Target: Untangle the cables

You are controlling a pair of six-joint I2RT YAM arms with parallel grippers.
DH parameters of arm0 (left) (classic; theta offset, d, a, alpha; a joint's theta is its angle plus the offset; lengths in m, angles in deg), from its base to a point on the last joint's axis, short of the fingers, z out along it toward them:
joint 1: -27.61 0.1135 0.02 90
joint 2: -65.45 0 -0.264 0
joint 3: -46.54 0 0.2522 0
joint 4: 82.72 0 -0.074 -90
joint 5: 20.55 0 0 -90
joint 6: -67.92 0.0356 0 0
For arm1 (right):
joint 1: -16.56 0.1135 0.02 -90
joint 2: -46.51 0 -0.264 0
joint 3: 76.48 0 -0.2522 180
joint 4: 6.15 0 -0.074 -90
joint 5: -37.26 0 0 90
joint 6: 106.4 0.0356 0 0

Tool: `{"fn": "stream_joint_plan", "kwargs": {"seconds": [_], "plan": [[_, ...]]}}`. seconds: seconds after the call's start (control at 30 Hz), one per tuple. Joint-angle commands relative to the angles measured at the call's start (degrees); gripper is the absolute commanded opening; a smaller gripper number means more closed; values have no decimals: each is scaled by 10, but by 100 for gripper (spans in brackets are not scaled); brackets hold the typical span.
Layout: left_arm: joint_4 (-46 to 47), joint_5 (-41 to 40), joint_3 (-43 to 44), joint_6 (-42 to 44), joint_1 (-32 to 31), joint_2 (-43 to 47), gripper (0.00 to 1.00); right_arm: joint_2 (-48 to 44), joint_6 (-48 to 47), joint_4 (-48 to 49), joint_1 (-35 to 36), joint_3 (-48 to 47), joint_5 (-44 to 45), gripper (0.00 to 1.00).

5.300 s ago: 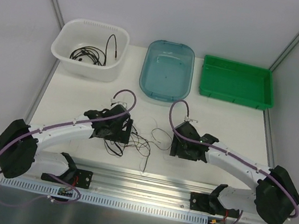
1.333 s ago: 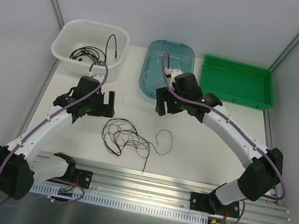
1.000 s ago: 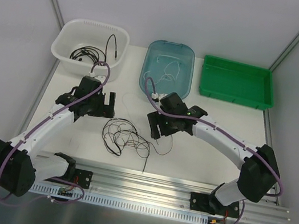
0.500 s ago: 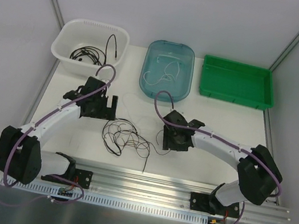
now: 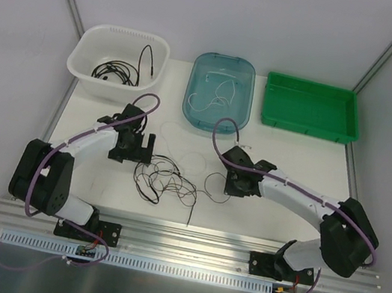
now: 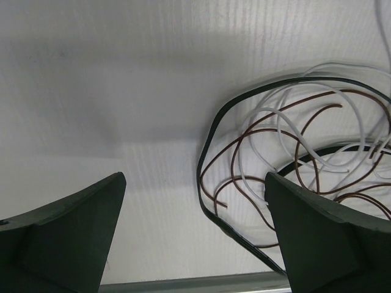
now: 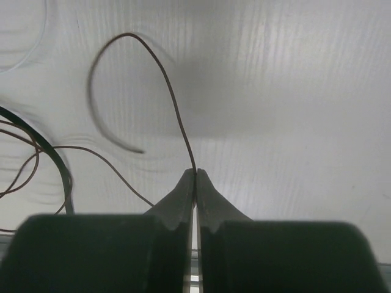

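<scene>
A tangle of cables (image 5: 167, 182), made of black, white and thin brown strands, lies on the white table between the arms. My right gripper (image 5: 234, 189) is just right of it, shut on a thin brown wire (image 7: 174, 107) that arches up from the fingertips and curls back down to a free end. My left gripper (image 5: 134, 154) hovers at the tangle's upper left, open and holding nothing. In the left wrist view the black cable (image 6: 205, 160), brown wire (image 6: 238, 143) and white wire (image 6: 278, 131) lie ahead and to the right, between and beyond the wide jaws (image 6: 194, 178).
At the back left, a white basket (image 5: 94, 37) holds a coiled black cable (image 5: 116, 70). A white cable (image 5: 217, 93) lies in the blue tray (image 5: 241, 116) at the back middle. A green tray (image 5: 308, 124) stands at the back right. A metal rail (image 5: 188, 236) borders the near edge.
My right gripper came down from the blue tray, where a white cable now lies, to the table, and shut on the thin brown wire. My left gripper shifted nearer the tangle, still open.
</scene>
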Motion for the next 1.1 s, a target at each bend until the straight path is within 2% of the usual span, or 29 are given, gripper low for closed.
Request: {"fn": "stream_joint_plan", "kwargs": {"seconds": [0.0, 0.23, 0.4, 0.47, 0.6, 0.7, 0.9, 1.07], "plan": [[-20, -35, 21, 0, -11, -20, 99, -57, -30, -59, -1, -37, 71, 1], [-32, -52, 31, 2, -27, -44, 99, -152, -100, -189, -1, -140, 150, 1], [-35, -53, 32, 3, -27, -45, 99, -205, -162, -287, -7, -290, 218, 1], [-35, -53, 34, 2, -28, -44, 99, -218, -186, -299, -16, -342, 226, 1], [-37, -52, 34, 3, -28, -45, 99, -244, -261, -280, -25, -483, 208, 1], [-38, -52, 35, 3, -28, -45, 99, -269, -295, -222, -24, -521, 187, 1], [-38, -51, 35, 3, -29, -43, 99, -334, -323, -40, -24, -454, 133, 1], [-38, -48, 36, 5, -29, -39, 99, -327, -314, -40, -25, -437, 150, 1]]}}
